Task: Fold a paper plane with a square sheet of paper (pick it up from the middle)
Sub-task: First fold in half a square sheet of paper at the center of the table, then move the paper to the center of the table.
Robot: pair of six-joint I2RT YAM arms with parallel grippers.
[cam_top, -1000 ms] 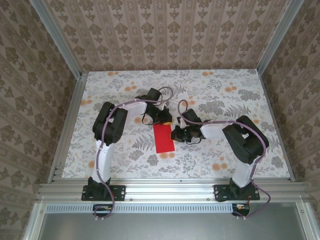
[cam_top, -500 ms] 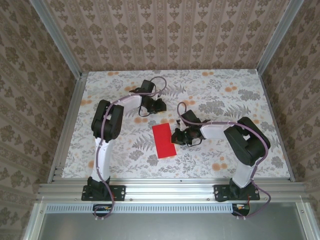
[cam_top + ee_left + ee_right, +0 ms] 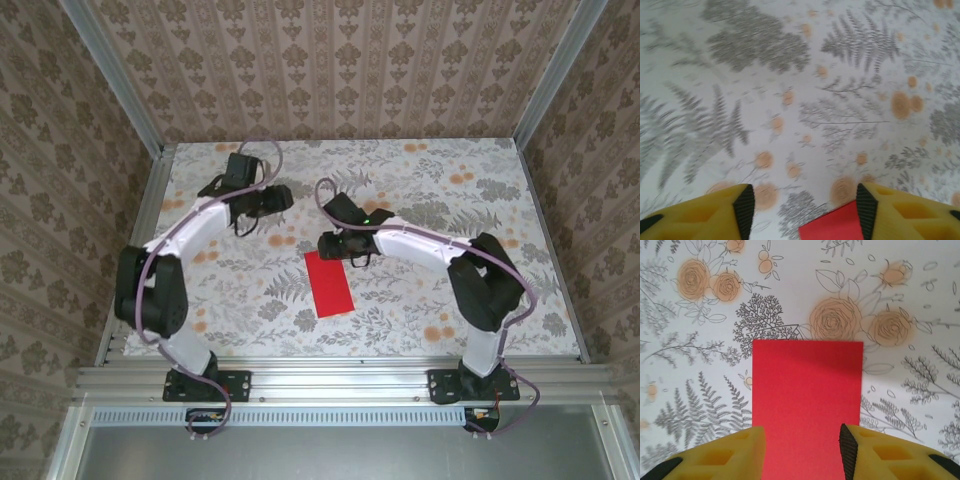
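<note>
Spreading beneath me, the floral table (image 3: 420, 300) carries everything. My left arm (image 3: 190, 235) reaches toward its far left part, and my right arm (image 3: 420, 245) stretches in toward the middle. The red sheet of paper (image 3: 329, 283) lies flat near the table's centre, a plain rectangle. My right fingers (image 3: 735, 455) stand apart over its far end, pinching nothing. My left fingers (image 3: 715, 215) are spread too and hold nothing, with one red corner just beside the right pad.

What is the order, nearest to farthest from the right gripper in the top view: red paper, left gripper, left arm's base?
1. red paper, just nearward of the right gripper
2. left gripper, farther back, leftward
3. left arm's base, near-left edge
</note>
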